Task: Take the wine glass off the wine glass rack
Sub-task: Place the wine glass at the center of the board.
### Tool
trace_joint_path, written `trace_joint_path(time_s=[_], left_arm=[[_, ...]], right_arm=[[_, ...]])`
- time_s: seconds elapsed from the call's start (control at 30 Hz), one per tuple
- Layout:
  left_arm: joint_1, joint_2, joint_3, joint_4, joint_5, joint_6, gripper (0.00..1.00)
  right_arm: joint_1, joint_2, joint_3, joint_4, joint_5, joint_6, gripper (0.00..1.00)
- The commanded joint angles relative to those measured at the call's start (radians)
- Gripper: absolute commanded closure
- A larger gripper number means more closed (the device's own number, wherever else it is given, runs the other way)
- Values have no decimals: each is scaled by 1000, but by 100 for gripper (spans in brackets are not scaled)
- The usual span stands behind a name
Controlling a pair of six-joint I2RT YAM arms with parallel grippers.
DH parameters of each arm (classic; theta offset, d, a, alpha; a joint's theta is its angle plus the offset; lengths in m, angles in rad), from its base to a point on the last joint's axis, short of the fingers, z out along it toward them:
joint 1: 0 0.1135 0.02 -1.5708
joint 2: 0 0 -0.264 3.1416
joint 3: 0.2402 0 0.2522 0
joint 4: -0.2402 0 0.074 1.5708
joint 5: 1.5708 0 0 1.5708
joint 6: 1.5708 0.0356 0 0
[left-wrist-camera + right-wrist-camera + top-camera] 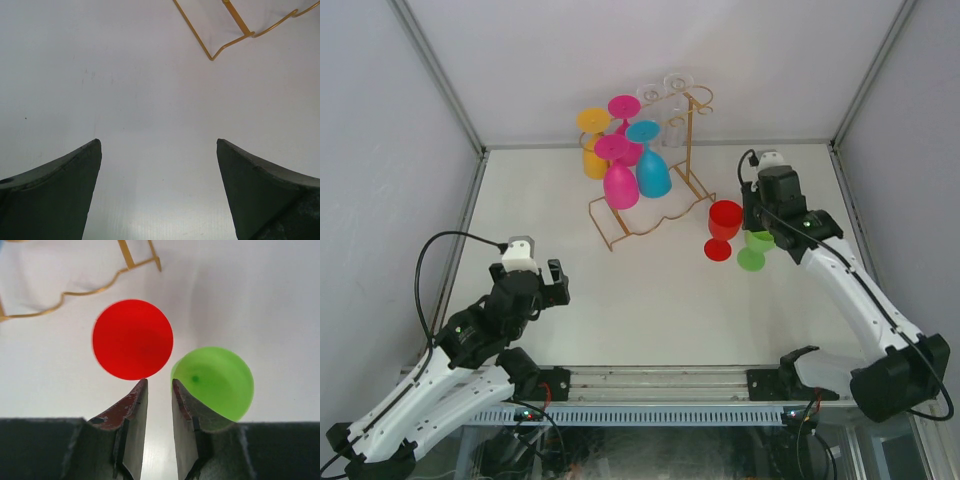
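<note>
The gold wire wine glass rack [692, 150] stands at the back of the table. Hanging on it are a yellow glass [593, 158], two pink glasses [620, 185], a blue glass [652, 172] and clear glasses [675, 95]. A red glass [725, 226] and a green glass [757, 246] stand on the table to the right of the rack. My right gripper [159, 381] hovers above them, its jaws a narrow gap apart with nothing between. The red glass [132, 339] is ahead and the green glass [217, 380] is beside the right finger. My left gripper [159, 142] is wide open and empty.
The rack's wavy base shows in the left wrist view [212, 58] and the right wrist view [90, 291]. White walls with metal corner posts [440, 80] enclose the table. My left gripper [557, 283] is raised at the front left, away from the rack.
</note>
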Motion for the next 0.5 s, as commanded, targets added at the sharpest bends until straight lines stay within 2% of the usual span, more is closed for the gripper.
trace_joint_path(time_s=[0.0, 0.1, 0.27, 0.47], left_arm=[[5, 5, 41, 16, 4, 2, 0], [5, 3, 42, 16, 4, 3, 0], [5, -7, 41, 16, -3, -1, 0], [5, -19, 40, 15, -10, -5, 0]], right_arm=[[-3, -86, 57, 15, -67, 25, 74], [-2, -143, 59, 31, -134, 51, 72], [-4, -233, 60, 94, -287, 134, 58], [-3, -279, 59, 214, -457, 263, 52]])
